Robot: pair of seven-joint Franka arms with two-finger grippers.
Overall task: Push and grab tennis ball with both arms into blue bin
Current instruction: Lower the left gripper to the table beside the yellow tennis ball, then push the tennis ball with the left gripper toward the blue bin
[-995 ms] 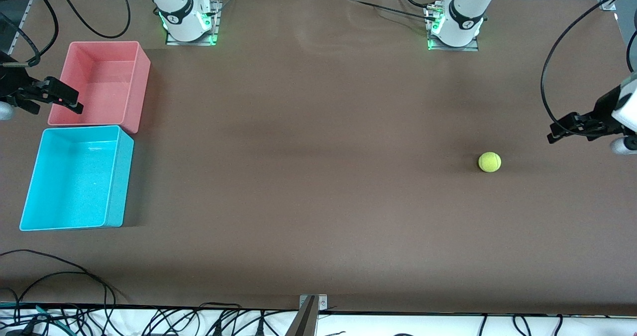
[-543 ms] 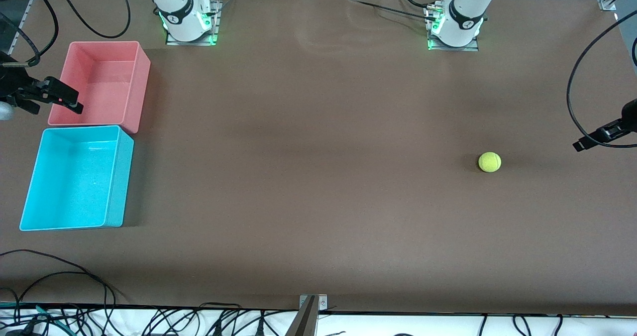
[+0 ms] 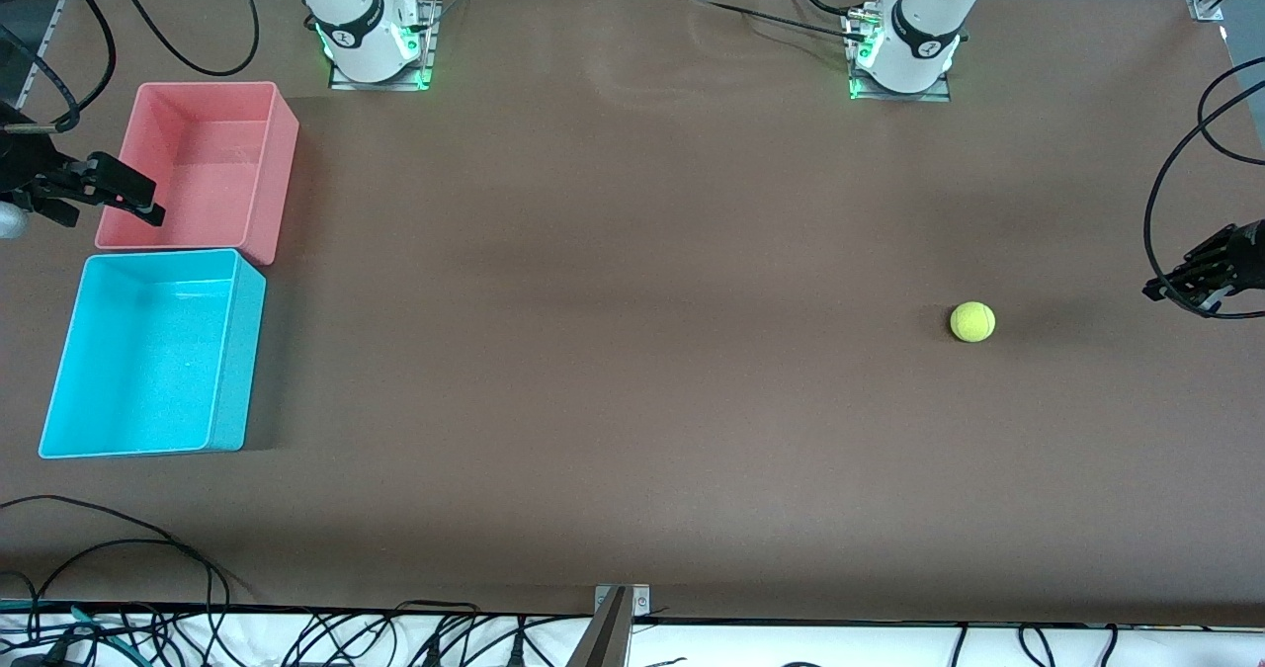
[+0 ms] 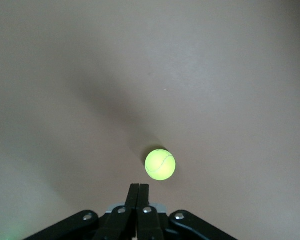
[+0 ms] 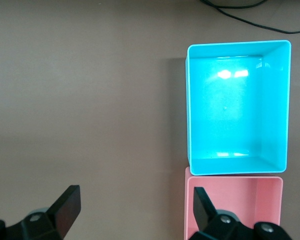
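Front view: right gripper, fingers spread wide, hovers at the pink bin's 9 o'clock edge; blue bin at its 6 o'clock. Tennis ball on bare table, well apart from left gripper, fingers pressed together, at ball's 3 o'clock.

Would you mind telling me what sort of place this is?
Probably a robotics lab: two arm bases bolted to a brown table, loose cables along its edge, and bins set out.
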